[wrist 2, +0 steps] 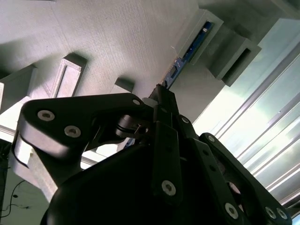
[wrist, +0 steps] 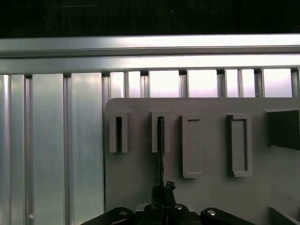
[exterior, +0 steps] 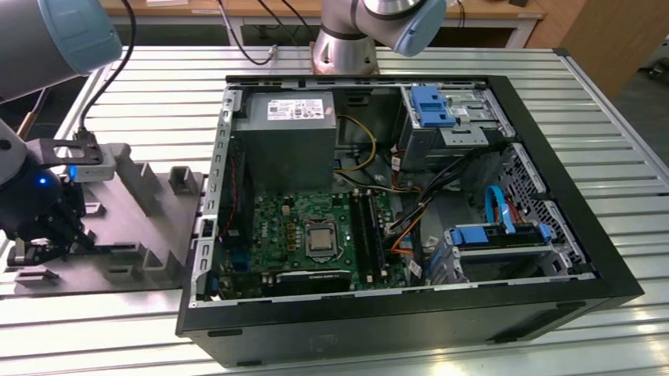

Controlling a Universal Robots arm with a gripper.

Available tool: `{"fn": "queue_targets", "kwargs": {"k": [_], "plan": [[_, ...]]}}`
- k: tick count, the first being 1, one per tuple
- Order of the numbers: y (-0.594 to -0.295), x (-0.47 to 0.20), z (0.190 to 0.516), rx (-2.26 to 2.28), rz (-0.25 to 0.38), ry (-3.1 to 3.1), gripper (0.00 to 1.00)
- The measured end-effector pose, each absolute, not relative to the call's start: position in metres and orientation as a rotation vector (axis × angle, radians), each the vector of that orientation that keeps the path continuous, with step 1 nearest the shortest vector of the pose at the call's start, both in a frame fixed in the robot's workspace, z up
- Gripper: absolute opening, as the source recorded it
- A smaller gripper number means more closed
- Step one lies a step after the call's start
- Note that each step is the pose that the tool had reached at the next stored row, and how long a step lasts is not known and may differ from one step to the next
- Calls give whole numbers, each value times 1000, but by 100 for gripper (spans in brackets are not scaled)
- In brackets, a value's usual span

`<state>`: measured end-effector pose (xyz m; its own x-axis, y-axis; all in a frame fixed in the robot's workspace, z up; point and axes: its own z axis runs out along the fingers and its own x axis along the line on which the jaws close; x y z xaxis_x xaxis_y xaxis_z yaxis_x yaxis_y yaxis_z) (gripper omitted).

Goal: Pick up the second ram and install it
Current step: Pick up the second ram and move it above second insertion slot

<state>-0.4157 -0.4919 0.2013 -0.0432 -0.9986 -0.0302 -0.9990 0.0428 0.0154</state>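
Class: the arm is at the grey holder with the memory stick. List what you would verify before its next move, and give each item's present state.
1. Claw shut on the second ram: ok.
2. Ram lifted free of the grey holder: not ok; both wrist views show it seated in the holder's slots.
3. Computer case open: ok.
4. A memory slot free on the motherboard: cannot tell.
5. Orange cables clear of those slots: cannot tell; they run close beside them.

End effector (wrist 2: 161, 93) hides second ram's (wrist 2: 192, 47) near end.
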Motion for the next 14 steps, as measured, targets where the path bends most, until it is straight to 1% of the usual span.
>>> {"fn": "queue_targets", "kwargs": {"k": [14], "plan": [[-492, -416, 203, -2220, 51, 2206, 11]]}}
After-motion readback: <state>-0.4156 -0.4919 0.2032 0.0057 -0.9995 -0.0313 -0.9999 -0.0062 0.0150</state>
